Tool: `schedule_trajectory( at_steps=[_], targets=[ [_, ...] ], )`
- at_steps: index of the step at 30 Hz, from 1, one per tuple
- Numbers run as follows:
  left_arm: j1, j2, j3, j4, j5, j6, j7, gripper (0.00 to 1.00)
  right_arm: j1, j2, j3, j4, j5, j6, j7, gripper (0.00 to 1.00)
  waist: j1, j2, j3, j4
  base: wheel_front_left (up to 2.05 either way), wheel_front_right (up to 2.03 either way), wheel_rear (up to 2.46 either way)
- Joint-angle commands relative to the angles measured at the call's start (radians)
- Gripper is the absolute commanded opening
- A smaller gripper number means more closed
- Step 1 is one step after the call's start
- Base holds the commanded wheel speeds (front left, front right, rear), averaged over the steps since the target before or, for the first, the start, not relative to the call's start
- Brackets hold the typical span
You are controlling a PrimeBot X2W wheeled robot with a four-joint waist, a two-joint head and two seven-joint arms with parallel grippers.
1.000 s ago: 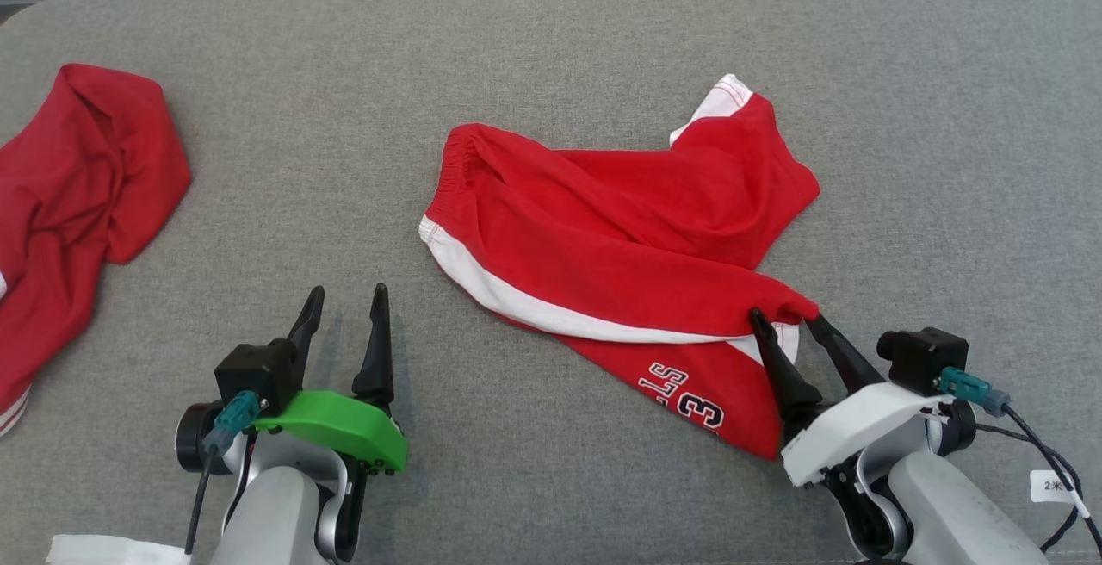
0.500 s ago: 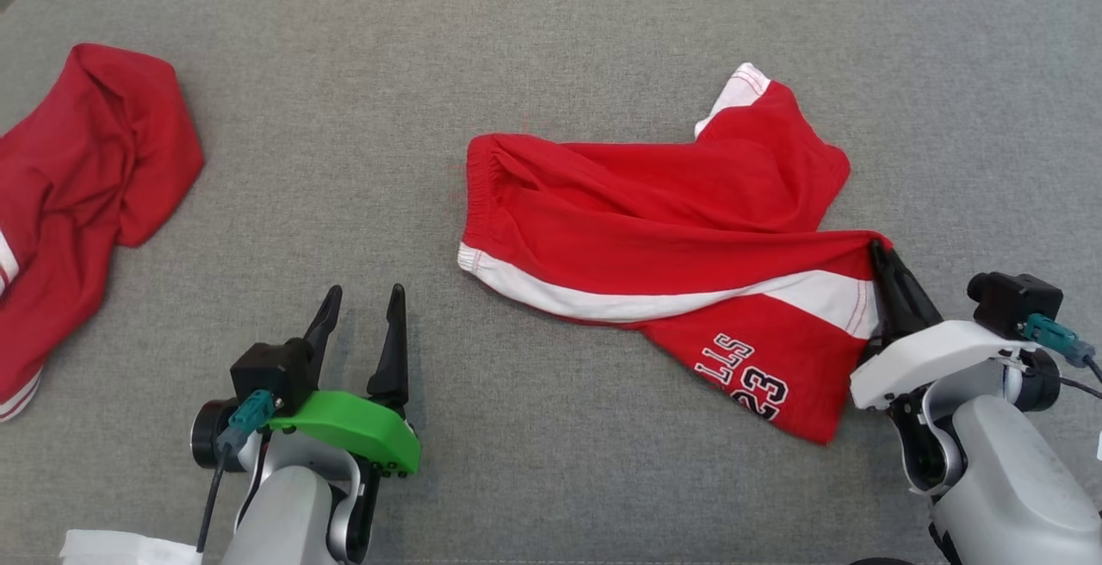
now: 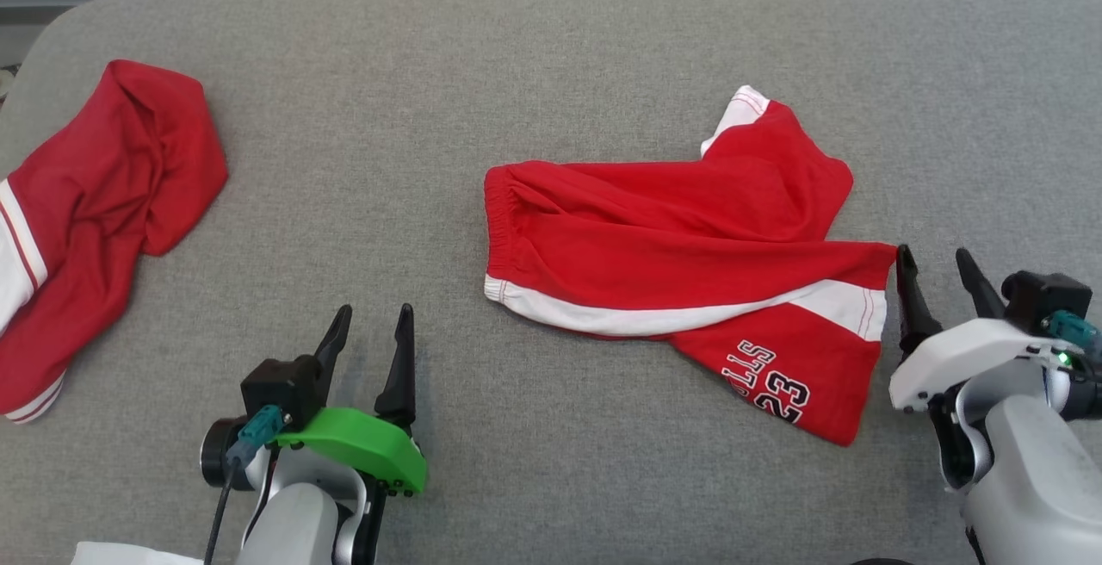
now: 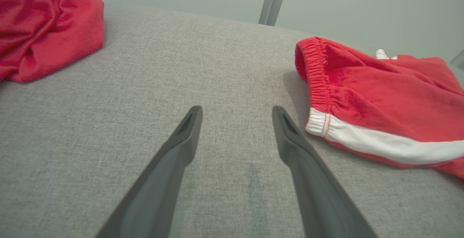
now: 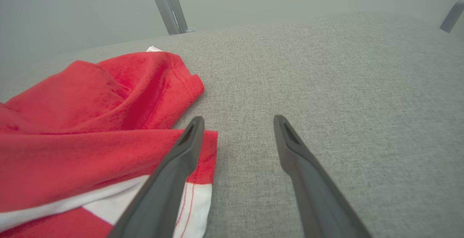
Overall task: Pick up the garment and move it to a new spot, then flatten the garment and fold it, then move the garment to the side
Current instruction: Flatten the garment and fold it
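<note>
Left hand [image 3: 374,313] has a green cover [image 3: 366,446], right hand [image 3: 932,253] a white one; both carry teal cable plugs [image 3: 261,421].

The red shorts [image 3: 671,246] carry dark, white-edged print on one leg: the letters "LLS", partly cut off, beside the number "23".

right gripper [image 3: 931,251] jaws parted, shorts [image 3: 654,246] hem released

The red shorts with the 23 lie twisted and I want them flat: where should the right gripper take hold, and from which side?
Take the leg hem corner of the shorts, coming low from the robot's right. That free edge faces the open right gripper, with bare table beside it, and lies flat, so a finger can probably slide under.
</note>
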Motion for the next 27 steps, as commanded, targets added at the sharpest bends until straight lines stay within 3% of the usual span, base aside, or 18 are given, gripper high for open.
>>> schedule_trajectory(
  at_steps=[1, 10, 18, 27],
  targets=[
    [0.025, 0.002, 0.001, 0.006, -0.014, 0.004, 0.0, 1.0, 0.038, 0.008, -0.002, 0.015, -0.017, -0.001, -0.003, 1.0, 0.0, 0.0, -0.037, -0.02, 0.0, 0.0, 0.0],
    [0.076, 0.002, -0.018, 0.012, -0.036, 0.005, 0.0, 1.0, 0.183, 0.032, 0.095, -0.072, 0.024, -0.001, -0.003, 1.0, 0.0, 0.0, -0.108, -0.061, 0.0, 0.0, 0.0],
    [0.109, 0.002, -0.027, 0.012, -0.047, 0.004, 0.0, 1.0, 0.311, 0.02, 0.292, -0.17, 0.095, -0.001, -0.003, 1.0, 0.0, 0.0, -0.135, -0.066, 0.0, 0.0, 0.0],
    [0.11, 0.002, -0.026, 0.019, -0.049, 0.0, 0.0, 1.0, 0.289, -0.001, 0.392, -0.161, 0.069, -0.001, -0.003, 1.0, 0.0, 0.0, -0.128, -0.044, 0.0, 0.0, 0.0]
  ],
)
